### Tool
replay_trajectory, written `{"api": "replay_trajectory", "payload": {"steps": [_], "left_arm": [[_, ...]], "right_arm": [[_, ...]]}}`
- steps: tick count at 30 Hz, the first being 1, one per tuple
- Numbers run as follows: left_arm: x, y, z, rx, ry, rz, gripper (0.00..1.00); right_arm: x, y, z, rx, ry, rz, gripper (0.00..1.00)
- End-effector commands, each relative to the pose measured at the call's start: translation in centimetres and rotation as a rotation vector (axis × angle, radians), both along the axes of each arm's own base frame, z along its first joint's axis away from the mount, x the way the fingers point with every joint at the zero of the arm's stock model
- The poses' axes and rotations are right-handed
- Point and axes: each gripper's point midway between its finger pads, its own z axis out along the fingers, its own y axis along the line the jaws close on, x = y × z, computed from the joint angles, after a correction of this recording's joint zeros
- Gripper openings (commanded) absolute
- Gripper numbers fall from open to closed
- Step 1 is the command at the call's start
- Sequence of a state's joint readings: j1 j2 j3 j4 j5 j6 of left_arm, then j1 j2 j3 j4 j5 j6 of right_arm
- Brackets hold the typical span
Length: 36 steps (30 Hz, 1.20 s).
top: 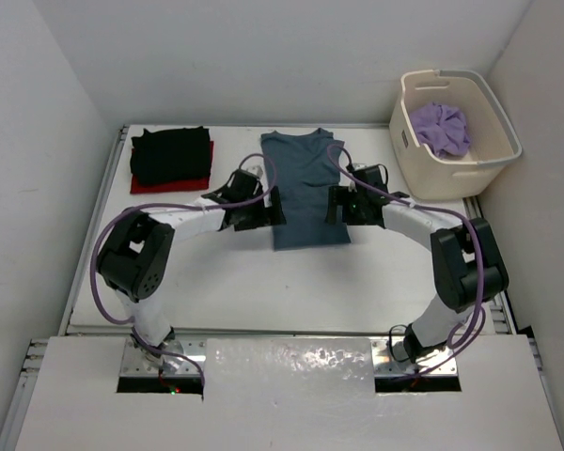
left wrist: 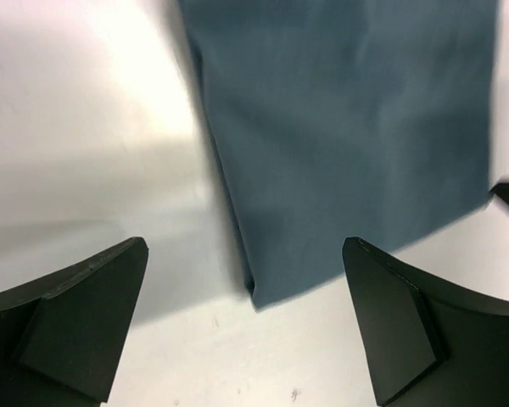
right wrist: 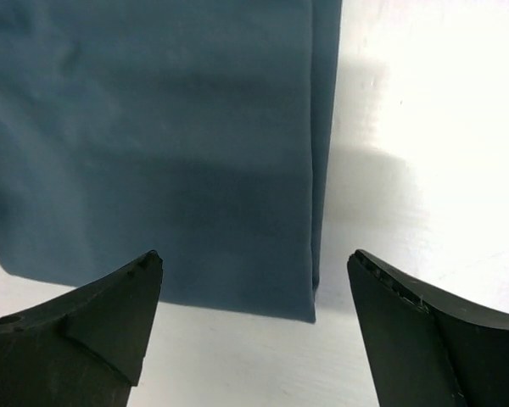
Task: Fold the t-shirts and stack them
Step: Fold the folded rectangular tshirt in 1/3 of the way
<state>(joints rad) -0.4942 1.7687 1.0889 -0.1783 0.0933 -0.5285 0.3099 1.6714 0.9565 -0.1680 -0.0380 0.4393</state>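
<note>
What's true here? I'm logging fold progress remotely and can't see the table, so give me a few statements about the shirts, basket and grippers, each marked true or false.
1. The teal-blue t-shirt lies flat on the table between the two grippers. True.
2. The lavender t-shirt is folded on the stack. False: it sits crumpled inside the basket.
3. The black t-shirt lies on top of the red t-shirt. True.
4. The left gripper is shut on the teal-blue t-shirt. False: its jaws stand wide apart above the shirt's corner and hold nothing.
5. The right gripper is open, over the shirt's other lower corner. True.
</note>
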Motion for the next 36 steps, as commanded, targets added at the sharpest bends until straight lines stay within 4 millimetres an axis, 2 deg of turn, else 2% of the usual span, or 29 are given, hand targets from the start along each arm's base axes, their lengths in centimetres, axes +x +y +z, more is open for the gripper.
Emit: {"api": "replay_trajectory", "payload": {"steps": [1, 2, 4, 7, 8, 10, 14, 17, 18, 19, 20, 21, 24, 25, 26, 27, 28, 29, 31, 32, 33, 34, 36], "left_arm": [[-2.0, -2.7, 1.7, -0.088, -0.023, -0.081, 1.0], [-2.9, -3.1, 1.0, -0.09, -0.009, -0.099, 1.0], [-3.2, -3.7, 0.4, -0.103, 0.001, -0.108, 0.98], [-3.4, -4.5, -0.4, -0.111, 0.013, -0.126, 0.75], [-3.6, -4.6, -1.0, -0.106, 0.029, -0.127, 0.63], [-4.1, -4.6, -1.8, -0.093, 0.049, -0.13, 0.49], [-4.6, -4.6, -2.8, -0.07, 0.049, -0.13, 0.44], [-4.5, -5.1, -3.7, -0.041, 0.063, -0.149, 0.43], [-4.5, -5.3, -3.9, -0.03, 0.06, -0.152, 0.39], [-4.6, -5.4, -4.2, -0.013, 0.063, -0.15, 0.21], [-4.7, -5.3, -4.4, -0.006, 0.069, -0.142, 0.12], [-4.9, -4.9, -4.7, 0.004, 0.076, -0.133, 0.01], [-5.8, -4.2, -4.9, -0.001, 0.073, -0.12, 0.0], [-5.9, -4.3, -4.6, -0.018, 0.061, -0.123, 0.0], [-7.0, -4.0, -5.0, -0.025, 0.084, -0.131, 0.0], [-7.5, -4.0, -4.2, -0.039, 0.073, -0.14, 0.0], [-8.5, -3.7, -4.3, -0.032, 0.088, -0.149, 0.0], [-9.4, -3.4, -4.4, -0.026, 0.104, -0.152, 0.0], [-12.6, -2.5, -4.7, -0.004, 0.147, -0.18, 0.0], [-14.5, -2.1, -5.3, -0.006, 0.195, -0.196, 0.0], [-16.0, -2.2, -4.9, -0.012, 0.215, -0.222, 0.0], [-17.1, -2.2, -4.9, -0.023, 0.244, -0.229, 0.0], [-20.0, -2.2, -4.5, -0.023, 0.301, -0.28, 0.0]], "right_arm": [[-0.6, 0.3, 0.2, 0.029, -0.005, 0.002, 0.87], [-0.7, 0.3, 0.1, 0.042, 0.001, -0.007, 0.85], [-0.9, 0.2, -0.6, 0.054, 0.003, -0.039, 0.82], [-1.2, -0.3, -1.5, 0.049, 0.011, -0.076, 0.75], [-1.4, -0.9, -1.9, 0.034, 0.012, -0.102, 0.67], [-1.8, -1.2, -2.3, 0.04, 0.019, -0.125, 0.61], [-3.0, -1.6, -3.7, 0.065, 0.042, -0.152, 0.45], [-3.6, -1.1, -4.1, 0.102, 0.056, -0.143, 0.42], [-3.8, -1.0, -4.2, 0.108, 0.055, -0.141, 0.38], [-3.8, -1.0, -4.0, 0.118, 0.05, -0.143, 0.34], [-4.3, -1.0, -4.4, 0.12, 0.055, -0.142, 0.29], [-4.6, -1.0, -4.3, 0.123, 0.057, -0.138, 0.18], [-6.0, -0.8, -4.5, 0.147, 0.065, -0.11, 0.0], [-6.5, -0.7, -4.5, 0.154, 0.071, -0.102, 0.0], [-7.8, -0.7, -4.7, 0.167, 0.093, -0.086, 0.0], [-8.7, -0.7, -4.8, 0.167, 0.106, -0.07, 0.0], [-9.4, -0.7, -4.8, 0.171, 0.116, -0.06, 0.0], [-11.3, -0.6, -4.7, 0.194, 0.136, -0.036, 0.0], [-13.5, -0.3, -4.6, 0.232, 0.159, -0.01, 0.0], [-16.0, -0.4, -4.7, 0.25, 0.198, 0.014, 0.0], [-17.1, -0.5, -4.7, 0.249, 0.214, 0.019, 0.0], [-19.6, -1.1, -5.6, 0.228, 0.281, 0.021, 0.0], [-20.9, -1.2, -4.8, 0.228, 0.275, 0.047, 0.0]]}}
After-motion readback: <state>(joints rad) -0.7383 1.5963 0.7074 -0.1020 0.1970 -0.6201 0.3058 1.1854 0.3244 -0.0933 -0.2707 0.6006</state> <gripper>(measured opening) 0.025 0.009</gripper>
